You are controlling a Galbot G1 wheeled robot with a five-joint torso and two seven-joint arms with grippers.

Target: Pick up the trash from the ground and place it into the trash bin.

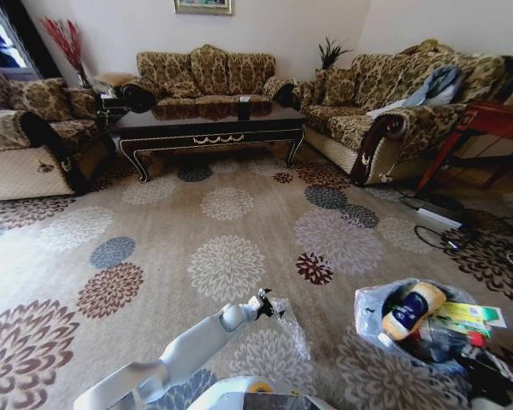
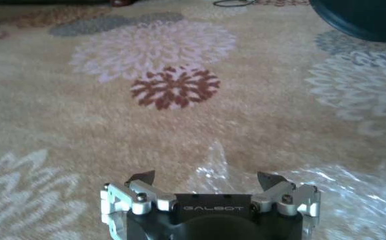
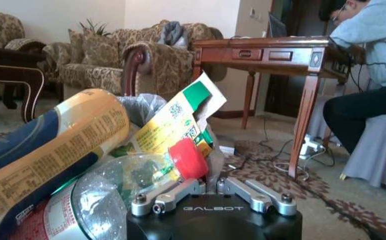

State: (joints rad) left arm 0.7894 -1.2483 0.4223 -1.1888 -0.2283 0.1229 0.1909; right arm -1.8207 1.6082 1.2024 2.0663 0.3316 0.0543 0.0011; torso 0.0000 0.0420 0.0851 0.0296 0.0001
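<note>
Just ahead of your left gripper point(image 2: 208, 180), lying flat on the flowered carpet point(image 1: 227, 265), is the piece that matters: a crumpled sheet of clear plastic film point(image 2: 313, 192). The jaws stand wide apart with nothing between them. In the left wrist view the film starts right at the fingertips, and most of it spreads off toward one finger rather than sitting centred in the gap. In the head view, that is the side facing the trash bin point(image 1: 368, 312). It has no long axis that I can make out (it is a loose, shapeless sheet), so I judge the pinch turns on sliding bin-ward and down, not on wrist angle.

The trash bin, with its pale bag liner, sits to the right of the left gripper, near it but apart, and is already crowded. A big yellow bottle point(image 1: 413, 309) lies tilted across the top, a yellow-and-green packet point(image 1: 466, 318) is beside it, and a clear bottle with a red cap point(image 3: 186, 160) is there too.

Your right gripper point(image 3: 210, 186) is right up against that pile with its fingers drawn together. I cannot tell whether they pinch anything. The left arm is the nearer one to the film.

Readable writing: "GALBOT" on both gripper bodies. The packet carries a QR code, and the yellow bottle's label print is too fine to read.
</note>
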